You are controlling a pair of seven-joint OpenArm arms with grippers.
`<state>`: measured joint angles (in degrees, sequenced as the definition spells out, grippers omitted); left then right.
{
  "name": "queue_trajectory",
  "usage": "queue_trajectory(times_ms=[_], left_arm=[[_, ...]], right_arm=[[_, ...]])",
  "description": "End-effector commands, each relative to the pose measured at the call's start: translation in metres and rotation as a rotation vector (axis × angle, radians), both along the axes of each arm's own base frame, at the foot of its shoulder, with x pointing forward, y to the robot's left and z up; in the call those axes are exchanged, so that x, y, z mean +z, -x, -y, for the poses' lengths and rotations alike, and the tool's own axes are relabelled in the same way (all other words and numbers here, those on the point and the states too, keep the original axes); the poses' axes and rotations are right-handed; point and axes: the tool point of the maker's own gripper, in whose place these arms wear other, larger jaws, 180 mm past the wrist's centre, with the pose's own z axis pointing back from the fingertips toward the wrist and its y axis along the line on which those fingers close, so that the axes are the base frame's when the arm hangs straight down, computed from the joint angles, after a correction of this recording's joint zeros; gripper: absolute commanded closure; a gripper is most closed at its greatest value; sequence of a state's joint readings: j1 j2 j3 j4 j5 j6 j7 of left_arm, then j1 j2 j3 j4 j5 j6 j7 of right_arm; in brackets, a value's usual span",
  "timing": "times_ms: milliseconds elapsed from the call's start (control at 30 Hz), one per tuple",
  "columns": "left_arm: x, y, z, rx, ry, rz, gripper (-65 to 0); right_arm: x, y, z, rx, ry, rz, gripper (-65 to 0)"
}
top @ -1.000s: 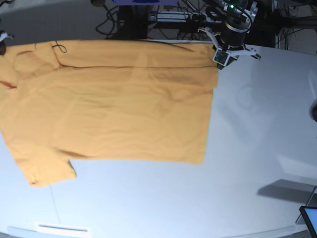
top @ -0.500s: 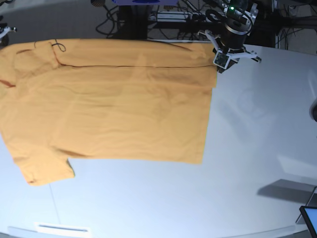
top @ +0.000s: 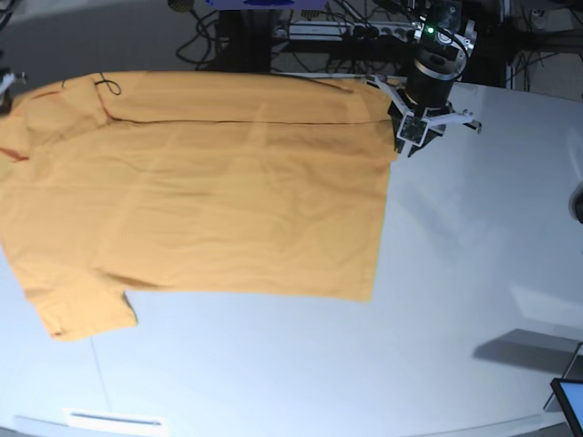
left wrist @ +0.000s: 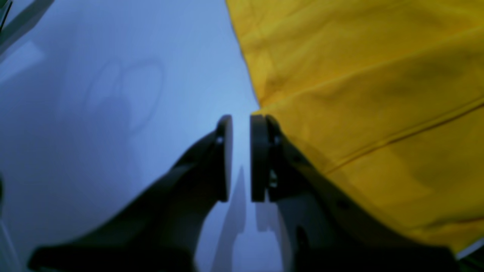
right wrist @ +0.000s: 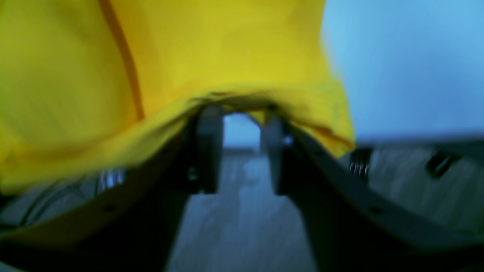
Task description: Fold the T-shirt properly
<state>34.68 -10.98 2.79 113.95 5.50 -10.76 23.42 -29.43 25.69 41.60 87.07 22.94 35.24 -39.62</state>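
The orange-yellow T-shirt (top: 200, 191) lies spread flat on the white table (top: 455, 291), with a strip folded over along its far edge. My left gripper (top: 407, 130) hovers at the shirt's far right corner. In the left wrist view its fingers (left wrist: 241, 158) stand a narrow gap apart with nothing between them, and the shirt's edge (left wrist: 359, 75) lies just beside the right finger. In the right wrist view my right gripper (right wrist: 240, 151) is open. The shirt's hem (right wrist: 189, 49) drapes across the fingertips, with the gap between them empty.
Cables and a power strip (top: 319, 32) run behind the table's far edge. A dark screen corner (top: 569, 401) sits at the near right, and a white strip (top: 114, 421) lies by the front left edge.
Both grippers have parted their jaws and let go of the shirt's far edge. The left gripper shifted slightly toward the near side, and the shirt's far corners settled.
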Motion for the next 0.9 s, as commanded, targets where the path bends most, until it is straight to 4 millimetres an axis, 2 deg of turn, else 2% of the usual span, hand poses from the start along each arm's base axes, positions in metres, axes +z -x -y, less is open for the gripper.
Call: queue_trajectory(times_ms=[0,100,300,500,567,733,867], left_arm=[[0.012,-0.008,0.001,-0.008,0.004,0.048,-11.6],[0.016,-0.014,0.0,-0.004,0.003,0.067,-14.8],[0.016,-0.02,-0.003,0.015,-0.003,0.062,-15.6],[0.014,-0.03,-0.008,0.042,-0.023,0.029,-15.6],[0.017,-0.036,-0.008,0.041,-0.023,0.042,-15.5],[0.022,-0.043,-0.008,0.042,-0.023,0.062,-15.6],[0.019,-0.043,-0.008,0.06,-0.011,0.057,-15.6]], right_arm=[[0.007,-0.004,0.006,0.014,0.04,0.008,-26.3],[0.008,-0.012,0.006,0.023,0.087,0.007,-32.6],[-0.001,-0.007,0.008,0.005,0.132,-0.065,-33.4],[0.002,-0.004,0.022,0.0,0.199,-0.101,-33.4],[0.006,0.002,0.032,-0.016,0.241,-0.122,-33.4],[0.031,0.009,0.068,-0.129,0.325,-0.093,-33.4],[0.042,0.015,0.082,-0.169,0.348,-0.073,-33.5]])
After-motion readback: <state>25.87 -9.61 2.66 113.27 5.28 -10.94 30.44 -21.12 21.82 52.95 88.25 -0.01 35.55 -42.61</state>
